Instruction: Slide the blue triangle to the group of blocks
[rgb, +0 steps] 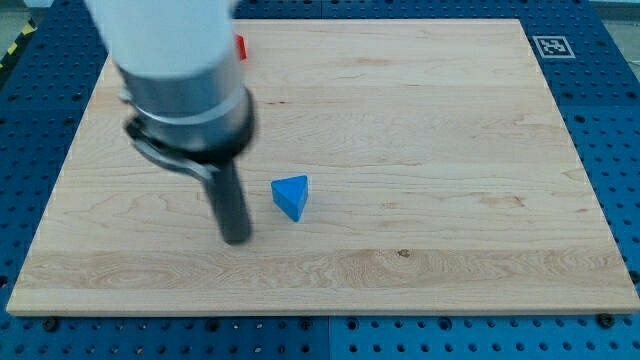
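Observation:
The blue triangle (291, 196) lies on the wooden board (450, 150) a little left of its middle. My tip (236, 239) rests on the board just left of the triangle and slightly toward the view's bottom, a small gap apart from it. A red block (241, 46) peeks out near the view's top left, mostly hidden behind the arm's grey body (180, 70). Any other blocks of the group are hidden behind the arm.
The board lies on a blue perforated table (620, 120). A black-and-white marker tag (551, 46) sits at the board's top right corner. The arm's wide body covers the board's top left part.

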